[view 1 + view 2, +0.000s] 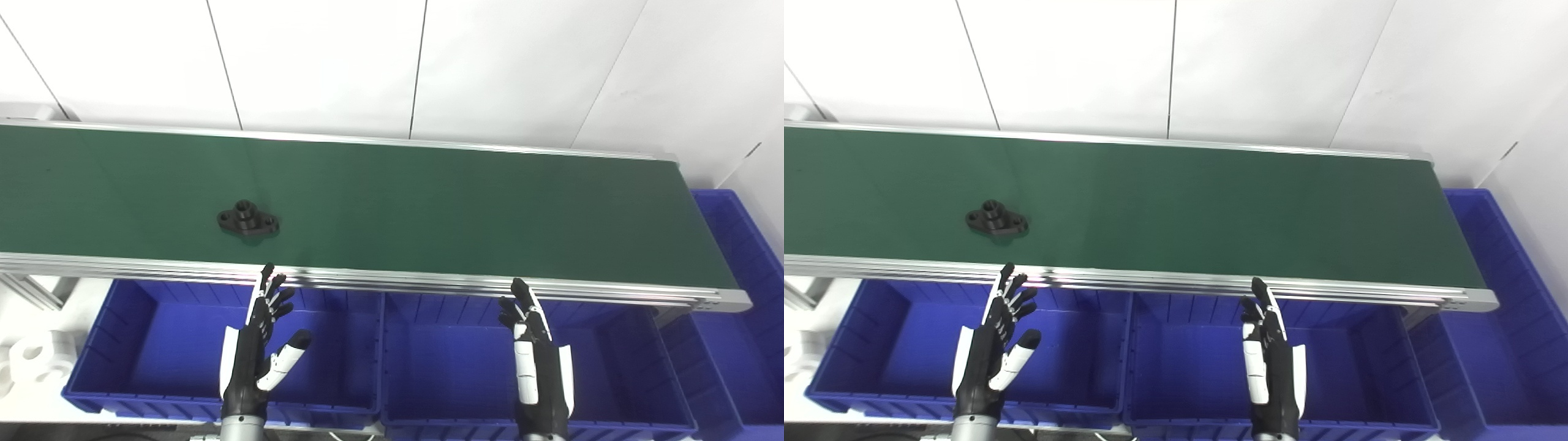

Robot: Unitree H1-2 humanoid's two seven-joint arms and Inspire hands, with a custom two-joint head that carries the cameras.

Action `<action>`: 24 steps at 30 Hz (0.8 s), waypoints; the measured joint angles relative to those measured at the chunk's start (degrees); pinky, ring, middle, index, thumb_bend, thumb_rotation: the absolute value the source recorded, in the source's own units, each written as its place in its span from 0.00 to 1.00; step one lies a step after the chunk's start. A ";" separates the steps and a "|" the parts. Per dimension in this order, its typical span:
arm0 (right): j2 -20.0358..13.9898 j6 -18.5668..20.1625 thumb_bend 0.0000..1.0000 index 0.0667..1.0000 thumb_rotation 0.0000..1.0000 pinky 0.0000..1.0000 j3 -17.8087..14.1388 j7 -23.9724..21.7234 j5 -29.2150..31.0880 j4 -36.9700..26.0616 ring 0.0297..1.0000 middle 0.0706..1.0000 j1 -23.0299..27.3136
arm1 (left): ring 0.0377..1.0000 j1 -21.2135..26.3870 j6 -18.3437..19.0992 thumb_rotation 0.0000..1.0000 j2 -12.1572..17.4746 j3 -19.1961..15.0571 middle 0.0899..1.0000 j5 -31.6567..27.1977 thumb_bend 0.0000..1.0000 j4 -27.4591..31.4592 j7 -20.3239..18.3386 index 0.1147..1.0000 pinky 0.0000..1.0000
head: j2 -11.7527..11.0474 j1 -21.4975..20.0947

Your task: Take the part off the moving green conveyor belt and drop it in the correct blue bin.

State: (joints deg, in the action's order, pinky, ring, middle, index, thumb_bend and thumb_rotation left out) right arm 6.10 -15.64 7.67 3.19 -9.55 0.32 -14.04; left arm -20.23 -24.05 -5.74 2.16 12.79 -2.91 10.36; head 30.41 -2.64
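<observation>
Both hands up, nothing held!
Left hand point(257, 343) spread and right hand point(539, 355) spread over the blue plastic bins point(184, 343); just beyond the left fingertips, the black flanged part point(248, 220) sits on the green conveyor belt point(459, 214).

One part point(248, 220), three bins point(98, 373)

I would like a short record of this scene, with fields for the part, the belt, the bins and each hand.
part: black flanged part, lying on the belt, left of centre, near the front edge
belt: green conveyor belt, nothing else on it
bins: left blue bin and middle blue bin below the belt's front edge, right blue bin at the belt's right end; no contents visible
left hand: left hand open, above the left bin, holding nothing
right hand: right hand open, above the middle bin, holding nothing
</observation>
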 measured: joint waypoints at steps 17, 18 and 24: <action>-0.27 0.00 0.68 0.91 0.96 0.86 -0.01 0.00 -0.01 1.51 0.88 0.93 0.37 | 0.85 0.23 0.00 0.81 -0.01 0.26 0.93 0.07 0.85 -0.99 0.00 0.98 0.82 | -2.37 2.36; -0.46 -0.01 0.67 0.91 0.96 0.86 -0.03 0.00 0.15 1.55 0.88 0.94 0.41 | 0.85 0.32 -0.02 0.81 -0.02 0.42 0.93 0.07 0.84 -1.28 0.00 0.98 0.82 | -3.07 3.59; -2.20 -0.62 0.66 0.93 0.99 0.88 -0.34 -0.15 1.58 3.10 0.90 0.96 0.80 | 0.84 0.83 -0.25 0.75 -0.31 1.24 0.90 0.06 0.87 -2.90 0.61 0.95 0.79 | -4.13 5.19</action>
State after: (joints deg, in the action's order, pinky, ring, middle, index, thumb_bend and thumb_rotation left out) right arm 3.90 -16.26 7.33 3.03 -7.97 3.42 -13.24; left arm -19.40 -24.29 -6.05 3.40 12.85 -5.81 10.97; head 26.28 2.55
